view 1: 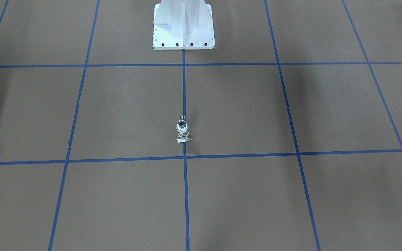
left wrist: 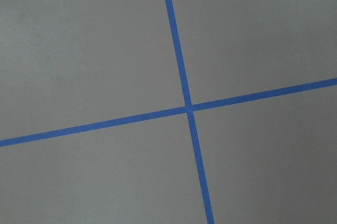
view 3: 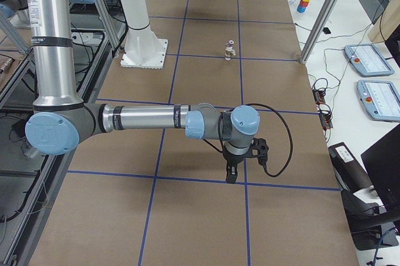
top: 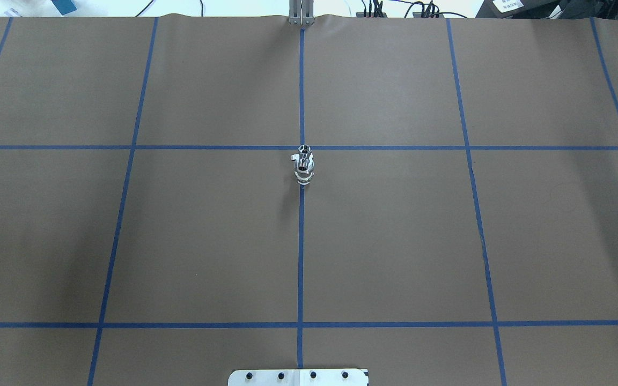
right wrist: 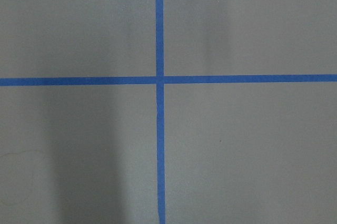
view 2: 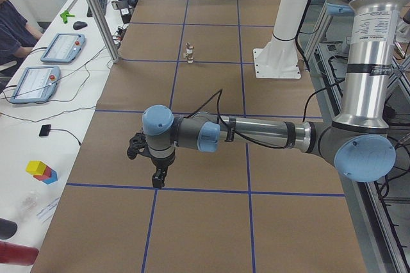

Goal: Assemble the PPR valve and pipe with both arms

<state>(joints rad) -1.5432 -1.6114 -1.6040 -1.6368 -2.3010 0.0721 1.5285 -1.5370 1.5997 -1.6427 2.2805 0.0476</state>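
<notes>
K: Left arm (view 2: 256, 133) fills the near ground in the left-end view. Status?

M: Forearm stretched out level. The left gripper (view 2: 157, 181) points down over the brown table (top: 207, 241), by a blue tape (left wrist: 181, 71) crossing towards the left end. Jaws: can't tell, only the side camera catches them.

K: Parts?

M: PPR valve (view 1: 183, 131) is mid-table on the centre tape line, just beside the cross line on the robot's side and well apart from both grippers. It looks upright in the side views. Its pale lever is at the low end in the front view. The pipe (view 1: 183, 118) is the small grey stub at its other end, touching it. Can't tell how deep it's seated.

K: Right side?

M: Right arm (view 3: 150, 118) is posed the same way: forearm level, right gripper (view 3: 231, 176) pointing down by a tape crossing towards the right end. Jaws are unreadable there too.

K: Anything else?

M: Just the white pedestal (view 1: 183, 28), centred at the robot-side edge.
</notes>
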